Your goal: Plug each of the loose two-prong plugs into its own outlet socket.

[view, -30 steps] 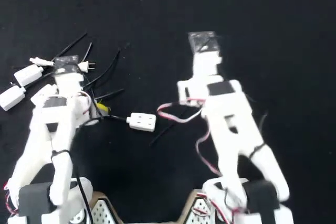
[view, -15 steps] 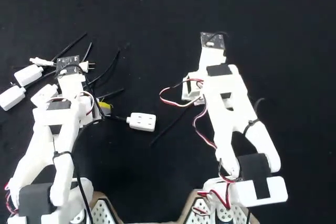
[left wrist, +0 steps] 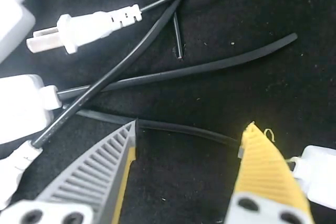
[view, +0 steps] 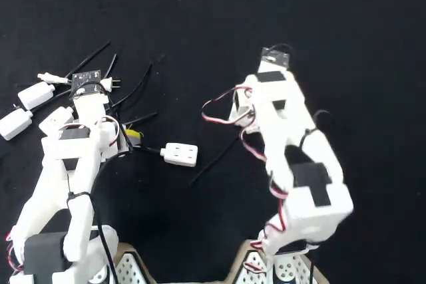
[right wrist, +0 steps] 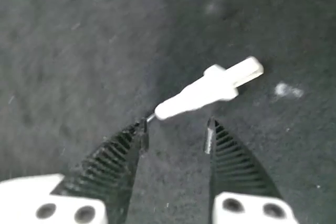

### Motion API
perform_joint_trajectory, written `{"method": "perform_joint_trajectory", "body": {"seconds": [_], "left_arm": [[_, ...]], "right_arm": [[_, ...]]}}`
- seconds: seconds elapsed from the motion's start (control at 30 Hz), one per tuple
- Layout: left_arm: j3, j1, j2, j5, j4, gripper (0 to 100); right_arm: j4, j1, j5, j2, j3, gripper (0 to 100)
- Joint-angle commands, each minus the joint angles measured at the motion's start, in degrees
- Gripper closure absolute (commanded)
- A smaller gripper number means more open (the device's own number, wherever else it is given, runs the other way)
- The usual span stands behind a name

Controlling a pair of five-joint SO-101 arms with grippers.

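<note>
Right tool [right wrist: 176,129] agape near white plug [right wrist: 205,92]

Nothing legible on my end: no text, label, number or sign I can read in any view.
</note>
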Motion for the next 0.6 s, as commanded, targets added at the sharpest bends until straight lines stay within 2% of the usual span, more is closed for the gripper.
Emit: {"method": "perform_joint_trajectory", "body": {"seconds": [0.0,0.3,0.37,0.5,0.57], "left_arm": [[-0.4,0.5,-2.0,0.5,-0.8,68],[-0.3,0.5,-2.0,0.5,-0.5,68],[-0.3,0.3,-2.0,0.5,-0.4,68],[-0.3,-2.4,-2.0,0.7,-0.6,68],[-0.3,-3.3,-2.0,0.9,-0.9,68]], "right_arm": [[1.0,3.1,-0.9,2.5,-5.9,82.4],[-0.4,3.6,-0.4,4.4,-8.2,82.9],[-0.8,3.6,2.7,4.4,-8.2,84.5],[-4.2,3.6,11.0,4.1,-8.2,98.6],[-4.9,3.6,13.7,3.8,-8.3,97.9]]}}
